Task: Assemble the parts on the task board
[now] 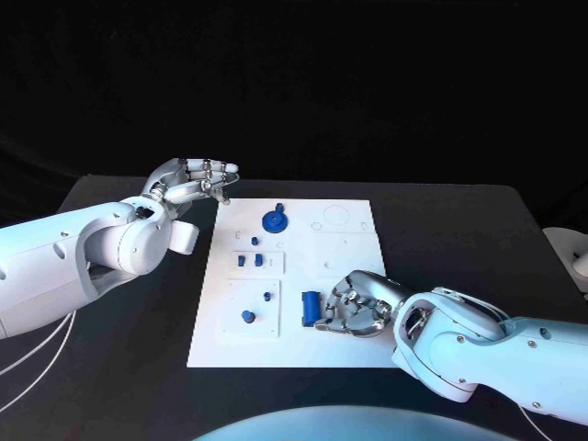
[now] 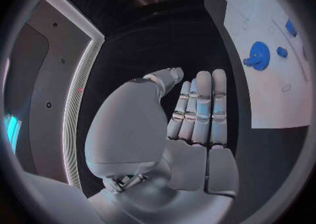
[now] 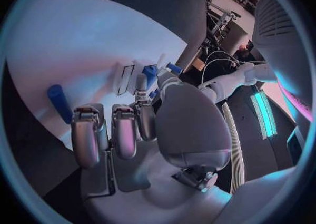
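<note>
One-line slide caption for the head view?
Right hand hovers beside a blue cylinder on the white task board; left hand waits.

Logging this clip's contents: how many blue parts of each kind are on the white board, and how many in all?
Large round blue disc with a knob: 1
Long blue cylinder lying flat: 1
Small blue pieces: 5
Total: 7 blue parts on the white task board, as far as the head view shows.
</note>
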`<action>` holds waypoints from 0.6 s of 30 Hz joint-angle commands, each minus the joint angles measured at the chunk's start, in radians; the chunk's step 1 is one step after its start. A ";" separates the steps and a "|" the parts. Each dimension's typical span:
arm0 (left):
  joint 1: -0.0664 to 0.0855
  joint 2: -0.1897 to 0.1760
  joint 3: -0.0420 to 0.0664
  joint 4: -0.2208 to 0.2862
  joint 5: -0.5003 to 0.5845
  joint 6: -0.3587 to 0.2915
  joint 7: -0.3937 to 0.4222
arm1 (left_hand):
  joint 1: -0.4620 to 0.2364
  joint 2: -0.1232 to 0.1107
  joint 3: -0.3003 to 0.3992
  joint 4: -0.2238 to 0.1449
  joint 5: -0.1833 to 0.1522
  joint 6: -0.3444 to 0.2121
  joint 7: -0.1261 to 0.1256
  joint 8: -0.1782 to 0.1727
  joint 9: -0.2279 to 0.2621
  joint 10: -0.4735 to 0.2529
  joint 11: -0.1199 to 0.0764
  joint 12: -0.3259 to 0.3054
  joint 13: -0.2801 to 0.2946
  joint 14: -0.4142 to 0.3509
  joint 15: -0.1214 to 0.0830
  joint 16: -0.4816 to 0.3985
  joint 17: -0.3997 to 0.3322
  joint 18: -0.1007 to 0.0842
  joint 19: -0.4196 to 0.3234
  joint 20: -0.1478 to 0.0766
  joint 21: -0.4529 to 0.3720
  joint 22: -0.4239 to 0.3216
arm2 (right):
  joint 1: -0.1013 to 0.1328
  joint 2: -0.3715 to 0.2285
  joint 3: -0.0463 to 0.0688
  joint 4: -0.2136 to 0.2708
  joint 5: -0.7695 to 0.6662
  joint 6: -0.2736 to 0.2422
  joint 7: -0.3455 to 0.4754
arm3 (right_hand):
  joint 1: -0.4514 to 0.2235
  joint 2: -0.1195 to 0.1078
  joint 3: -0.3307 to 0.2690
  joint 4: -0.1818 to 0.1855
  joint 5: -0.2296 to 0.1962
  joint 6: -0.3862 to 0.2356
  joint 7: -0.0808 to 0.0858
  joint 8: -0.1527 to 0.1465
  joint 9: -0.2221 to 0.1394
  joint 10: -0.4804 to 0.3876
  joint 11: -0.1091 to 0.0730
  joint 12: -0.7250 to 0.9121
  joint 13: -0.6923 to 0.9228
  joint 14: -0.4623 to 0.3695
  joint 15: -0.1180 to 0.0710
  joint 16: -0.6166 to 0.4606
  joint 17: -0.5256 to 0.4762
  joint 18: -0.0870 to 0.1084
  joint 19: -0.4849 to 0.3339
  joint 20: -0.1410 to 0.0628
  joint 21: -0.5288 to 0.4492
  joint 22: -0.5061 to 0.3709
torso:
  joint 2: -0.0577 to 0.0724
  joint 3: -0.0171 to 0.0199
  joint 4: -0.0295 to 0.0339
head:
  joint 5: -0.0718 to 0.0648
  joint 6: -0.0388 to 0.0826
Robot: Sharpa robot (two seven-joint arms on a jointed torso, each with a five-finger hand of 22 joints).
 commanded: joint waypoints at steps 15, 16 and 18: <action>0.001 0.001 0.001 0.003 0.002 0.011 0.004 | -0.011 0.001 0.006 -0.002 0.004 -0.005 0.004 0.007 -0.001 -0.009 0.000 0.005 -0.001 -0.007 -0.002 0.001 -0.001 0.005 -0.007 -0.002 0.001 0.001 | -0.001 0.012 0.000 -0.024 -0.017 -0.017 0.001 | -0.034 0.047 -0.004 0.002 0.012 0.005 -0.001 0.004 -0.003 0.031 -0.002 0.005 0.135 0.098 -0.003 0.004 0.220 -0.019 0.098 -0.001 0.006 0.259 | 0.000 -0.0002 0.0009 | -0.001 0.002; 0.001 0.001 0.001 0.003 0.002 0.011 0.004 | -0.011 0.001 0.006 -0.002 0.004 -0.005 0.004 0.007 -0.001 -0.009 0.000 0.005 -0.001 -0.007 -0.002 0.001 -0.001 0.005 -0.007 -0.002 0.001 0.001 | -0.001 0.013 0.000 -0.025 -0.018 -0.016 0.000 | -0.032 0.047 -0.004 0.001 0.013 0.005 -0.001 0.004 -0.003 0.031 -0.002 0.006 0.136 0.098 -0.003 0.005 0.220 -0.019 0.098 -0.002 0.006 0.259 | 0.000 -0.0002 0.0009 | -0.001 0.002; 0.001 0.000 0.001 0.003 0.002 0.011 0.004 | -0.011 0.001 0.006 -0.002 0.004 -0.005 0.004 0.007 -0.001 -0.009 0.000 0.005 -0.001 -0.007 -0.002 0.001 -0.001 0.005 -0.007 -0.002 0.001 0.001 | -0.001 0.015 0.000 -0.026 -0.019 -0.014 0.000 | -0.025 0.047 -0.002 -0.001 0.014 0.004 -0.002 0.004 -0.003 0.031 -0.003 0.006 0.136 0.098 -0.004 0.005 0.220 -0.019 0.098 -0.002 0.006 0.259 | 0.000 -0.0001 0.0005 | -0.001 0.001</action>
